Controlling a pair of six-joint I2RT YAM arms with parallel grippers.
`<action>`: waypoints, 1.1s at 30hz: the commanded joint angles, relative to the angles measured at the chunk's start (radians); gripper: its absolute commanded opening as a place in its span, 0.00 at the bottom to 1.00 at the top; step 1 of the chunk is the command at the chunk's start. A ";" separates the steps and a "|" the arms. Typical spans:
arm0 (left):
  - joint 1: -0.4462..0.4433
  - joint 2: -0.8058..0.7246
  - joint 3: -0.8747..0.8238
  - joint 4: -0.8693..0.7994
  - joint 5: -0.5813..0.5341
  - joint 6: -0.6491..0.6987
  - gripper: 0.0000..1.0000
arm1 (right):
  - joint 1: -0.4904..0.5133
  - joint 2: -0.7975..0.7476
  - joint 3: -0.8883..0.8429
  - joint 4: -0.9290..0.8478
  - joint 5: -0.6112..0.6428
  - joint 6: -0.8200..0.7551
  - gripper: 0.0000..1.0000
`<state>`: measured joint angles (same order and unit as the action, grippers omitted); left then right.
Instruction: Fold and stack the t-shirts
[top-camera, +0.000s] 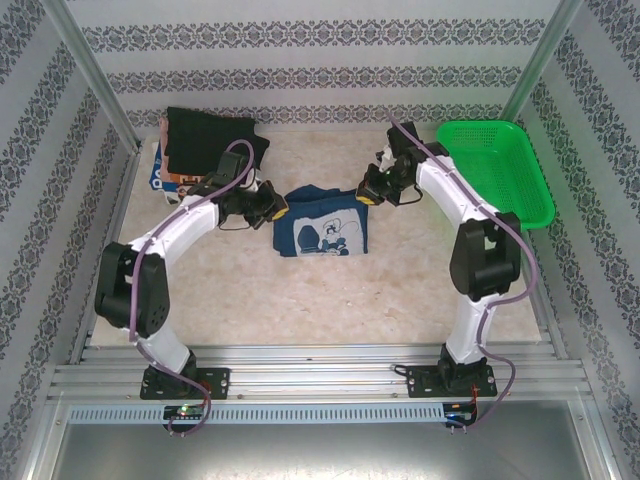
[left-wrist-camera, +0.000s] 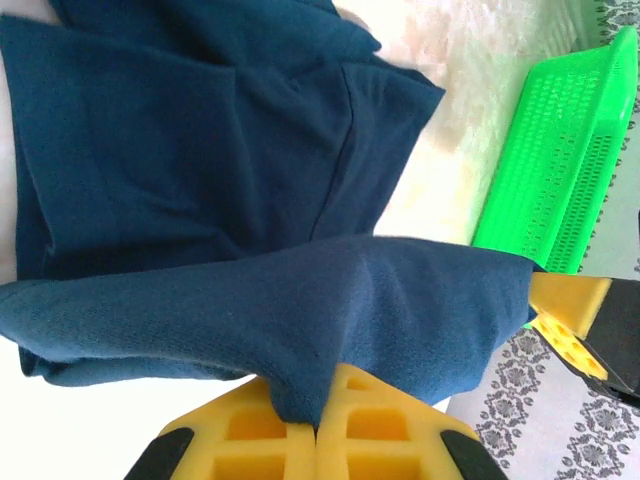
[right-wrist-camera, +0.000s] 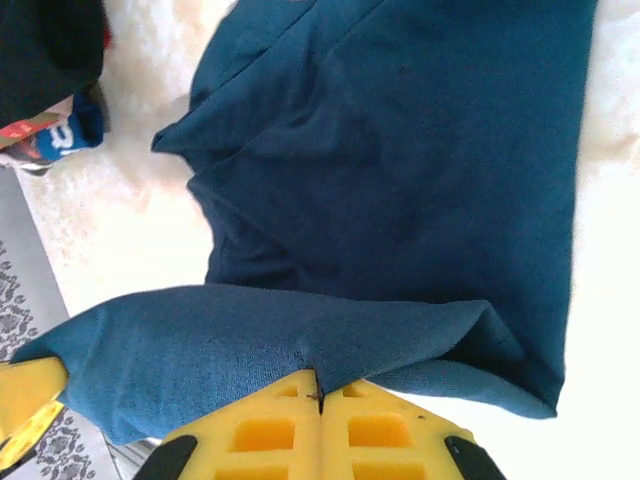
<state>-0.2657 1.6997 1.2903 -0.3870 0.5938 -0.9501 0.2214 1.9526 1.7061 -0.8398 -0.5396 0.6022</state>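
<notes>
Left gripper and right gripper each clench the navy t-shirt; green basket right, apparently black shirt left.

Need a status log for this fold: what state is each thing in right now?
navy t-shirt: partly folded, far corners pinched
black t-shirt: folded, on top at far left
multicoloured t-shirt: under the black one
green basket: far right, untouched
left end effector: shut on navy t-shirt
right end effector: shut on navy t-shirt
</notes>
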 joint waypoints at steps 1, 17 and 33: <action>0.030 0.052 0.056 0.031 0.035 0.051 0.02 | -0.027 0.065 0.075 -0.020 0.003 -0.031 0.00; 0.083 0.342 0.262 0.111 0.076 0.037 0.09 | -0.094 0.382 0.384 -0.041 -0.050 -0.014 0.07; 0.123 0.231 0.510 -0.012 0.049 0.114 0.82 | -0.144 0.191 0.560 -0.051 -0.185 -0.096 0.62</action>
<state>-0.1425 2.0445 1.8320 -0.1879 0.6758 -0.9958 0.0532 2.3398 2.4203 -0.8532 -0.7078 0.6247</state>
